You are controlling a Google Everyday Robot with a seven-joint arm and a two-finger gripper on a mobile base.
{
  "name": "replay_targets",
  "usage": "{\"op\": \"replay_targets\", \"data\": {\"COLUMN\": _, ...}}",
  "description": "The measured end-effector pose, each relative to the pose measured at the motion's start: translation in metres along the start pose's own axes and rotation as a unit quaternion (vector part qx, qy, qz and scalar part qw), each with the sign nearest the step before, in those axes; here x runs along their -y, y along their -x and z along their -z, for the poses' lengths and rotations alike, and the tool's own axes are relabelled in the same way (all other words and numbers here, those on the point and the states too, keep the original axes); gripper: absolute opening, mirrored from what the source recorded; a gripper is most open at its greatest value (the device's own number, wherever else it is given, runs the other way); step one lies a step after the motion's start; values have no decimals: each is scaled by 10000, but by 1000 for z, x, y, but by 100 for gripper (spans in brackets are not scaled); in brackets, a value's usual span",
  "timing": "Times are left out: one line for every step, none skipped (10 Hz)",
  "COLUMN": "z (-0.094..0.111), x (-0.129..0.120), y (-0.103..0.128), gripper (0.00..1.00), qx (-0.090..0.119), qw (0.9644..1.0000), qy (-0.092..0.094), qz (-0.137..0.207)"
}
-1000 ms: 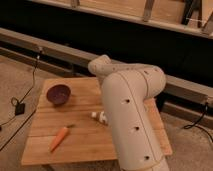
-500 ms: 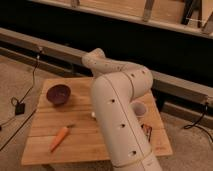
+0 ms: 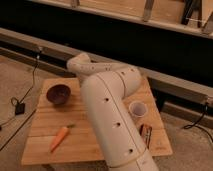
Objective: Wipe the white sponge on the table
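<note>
One new cup; pincer behind arm

— From where does your camera look?
— I have only one view. It looks from above, down along the arm to the table, quite near. The arm hides the gripper.

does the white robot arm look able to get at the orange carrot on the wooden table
Probably yes: the orange carrot lies alone on the light-brown wooden table, left of the white arm. The gripper is hidden behind the arm, so I'm unsure.
</note>
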Motion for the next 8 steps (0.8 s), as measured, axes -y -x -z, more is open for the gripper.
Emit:
{"op": "replay_targets", "data": {"z": 1, "x": -17, "y": -13, "gripper": 0, "qx": -26, "qw": 9997, "qy": 123, "qz": 191}}
{"op": "replay_targets", "data": {"z": 2, "x": -26, "y": -24, "gripper": 0, "qx": -62, "qw": 9993, "qy": 198, "qz": 308}}
{"op": "replay_targets", "data": {"z": 3, "x": -36, "y": -41, "gripper": 0, "qx": -135, "qw": 9986, "qy": 263, "qz": 443}}
{"op": "replay_targets", "data": {"z": 1, "x": -41, "y": -58, "gripper": 0, "qx": -234, "qw": 9979, "qy": 293, "qz": 536}}
{"op": "replay_targets", "data": {"z": -7, "x": -38, "y": -83, "gripper": 0, "qx": -455, "qw": 9969, "qy": 270, "qz": 581}}
{"op": "replay_targets", "data": {"z": -12, "x": -32, "y": -93, "gripper": 0, "qx": -565, "qw": 9967, "qy": 245, "qz": 521}}
{"op": "replay_targets", "data": {"z": -20, "x": -19, "y": -104, "gripper": 0, "qx": -715, "qw": 9966, "qy": 183, "qz": 370}}
{"op": "replay_targets", "data": {"z": -29, "x": -5, "y": -110, "gripper": 0, "qx": -847, "qw": 9962, "qy": 123, "qz": 169}}
